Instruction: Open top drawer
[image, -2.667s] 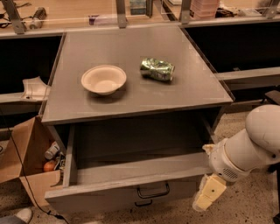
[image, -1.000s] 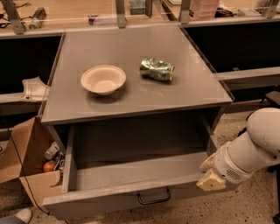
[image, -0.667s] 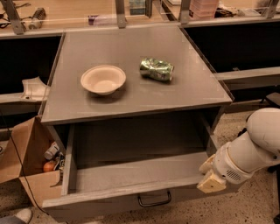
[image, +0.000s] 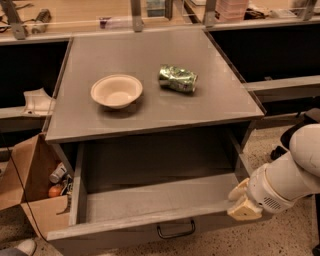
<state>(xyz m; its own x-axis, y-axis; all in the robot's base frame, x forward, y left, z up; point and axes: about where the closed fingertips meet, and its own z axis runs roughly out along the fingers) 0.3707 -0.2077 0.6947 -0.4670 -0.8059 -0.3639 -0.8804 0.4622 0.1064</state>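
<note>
Top drawer farther out; end effector at its right front corner, grip indiscernible.

1. The arm is glossy white, built of rounded, bulbous segments.
2. Small dark perforations dot its wrist housing.
3. The tool is cream-yellow, at the arm's end, low on the right.

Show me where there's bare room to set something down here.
The top drawer is bare inside throughout. The cabinet top is free in front of the bowl and crushed can, and behind them. It is crowded only at the drawer's front corner, where the gripper sits.
</note>
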